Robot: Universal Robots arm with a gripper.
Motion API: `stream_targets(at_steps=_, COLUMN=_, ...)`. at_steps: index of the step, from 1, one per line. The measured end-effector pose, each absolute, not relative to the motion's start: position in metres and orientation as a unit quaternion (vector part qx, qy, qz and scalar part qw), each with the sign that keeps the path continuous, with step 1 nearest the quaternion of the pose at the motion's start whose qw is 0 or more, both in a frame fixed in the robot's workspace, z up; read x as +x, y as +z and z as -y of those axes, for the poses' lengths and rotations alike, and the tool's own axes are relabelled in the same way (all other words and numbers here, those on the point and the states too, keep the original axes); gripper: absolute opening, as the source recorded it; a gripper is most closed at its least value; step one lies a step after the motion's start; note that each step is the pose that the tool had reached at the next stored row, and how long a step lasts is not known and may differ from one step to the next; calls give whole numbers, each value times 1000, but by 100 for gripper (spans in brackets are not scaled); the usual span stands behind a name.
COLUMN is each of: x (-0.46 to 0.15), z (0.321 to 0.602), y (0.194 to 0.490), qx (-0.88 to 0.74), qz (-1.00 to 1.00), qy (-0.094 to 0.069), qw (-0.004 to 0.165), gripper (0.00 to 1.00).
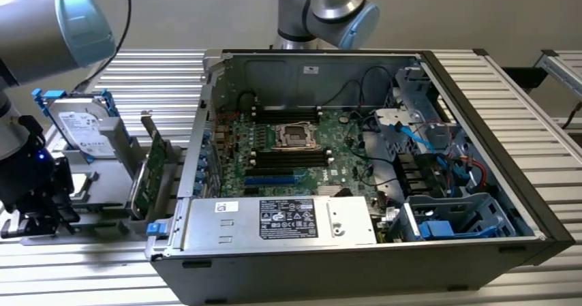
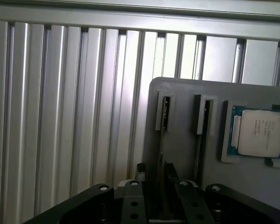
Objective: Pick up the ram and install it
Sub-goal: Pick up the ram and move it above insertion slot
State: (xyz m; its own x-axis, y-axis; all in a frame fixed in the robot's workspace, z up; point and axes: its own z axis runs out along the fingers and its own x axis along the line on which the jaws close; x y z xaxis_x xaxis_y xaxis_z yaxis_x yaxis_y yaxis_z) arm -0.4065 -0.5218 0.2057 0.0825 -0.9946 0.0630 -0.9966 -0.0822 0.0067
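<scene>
The tool [image 1: 41,217] hangs low over a grey parts holder [image 1: 109,183] at the exterior view's left, on the ribbed aluminium desk [image 1: 163,74] beside the open computer case [image 1: 536,204]. In the wrist view the tool [image 2: 155,169] has its fingers [image 2: 141,169] spread apart, one on each side of the ram [image 2: 161,149]. The ram stands on edge in the holder [image 2: 182,154], in the groove farther from the processor [image 2: 260,133]. Whether the fingers touch it cannot be told. A hard drive [image 1: 80,125] and a green expansion card [image 1: 150,176] stand upright in the holder. Inside the case, the black memory slots [image 1: 289,157] lie just beside the processor socket [image 1: 296,135].
</scene>
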Motion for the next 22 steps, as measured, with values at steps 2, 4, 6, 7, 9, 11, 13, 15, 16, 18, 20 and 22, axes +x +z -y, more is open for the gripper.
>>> stream_targets(at_steps=2, x=-406, z=522, y=204, qx=736, qz=677, qy=18, qw=20, gripper=30)
stream_targets(at_steps=4, x=-407, z=522, y=203, qx=736, qz=677, qy=10, qw=10, gripper=30)
stream_targets(at_steps=6, x=-407, z=522, y=203, qx=736, qz=677, qy=2, qw=-1, gripper=30)
stream_targets(at_steps=7, x=-407, z=522, y=202, qx=736, qz=677, qy=1, qw=-1, gripper=30)
stream_targets(at_steps=9, x=-408, z=523, y=202, qx=736, qz=677, qy=1, qw=-1, gripper=30)
stream_targets(at_steps=11, x=-408, z=524, y=201, qx=735, qz=678, qy=1, qw=-1, gripper=30)
stream_targets(at_steps=13, x=-408, z=524, y=200, qx=735, qz=678, qy=2, qw=-1, gripper=30)
stream_targets(at_steps=15, x=-409, z=524, y=198, qx=735, qz=678, qy=2, qw=-1, gripper=30)
stream_targets(at_steps=16, x=-409, z=524, y=197, qx=734, qz=679, qy=2, qw=0, gripper=30)
stream_targets(at_steps=18, x=-409, z=524, y=196, qx=733, qz=680, qy=2, qw=0, gripper=30)
stream_targets(at_steps=20, x=-409, z=524, y=196, qx=732, qz=681, qy=2, qw=0, gripper=30)
stream_targets(at_steps=22, x=-409, z=525, y=196, qx=730, qz=683, qy=2, qw=0, gripper=30)
